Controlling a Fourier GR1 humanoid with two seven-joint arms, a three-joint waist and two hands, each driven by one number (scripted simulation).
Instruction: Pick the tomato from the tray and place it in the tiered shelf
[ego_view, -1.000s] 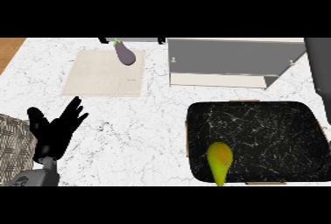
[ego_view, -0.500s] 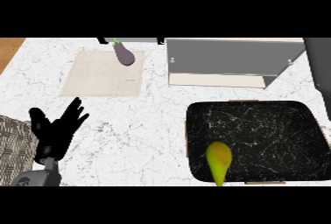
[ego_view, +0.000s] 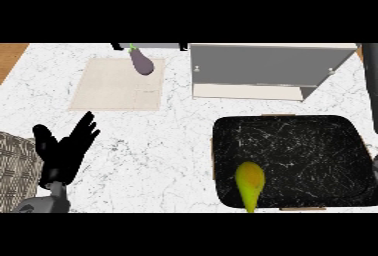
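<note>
One head view looks steeply down from the near side onto the white marble counter, the grey tiered shelf lying far right.

Black left hand (slim fingers) on grey forearm.

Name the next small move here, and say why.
Probably bring the right hand, now out of view, toward the yellow-green fruit at the near edge of the black tray: nothing holds it, and the open left hand rests far off.
</note>
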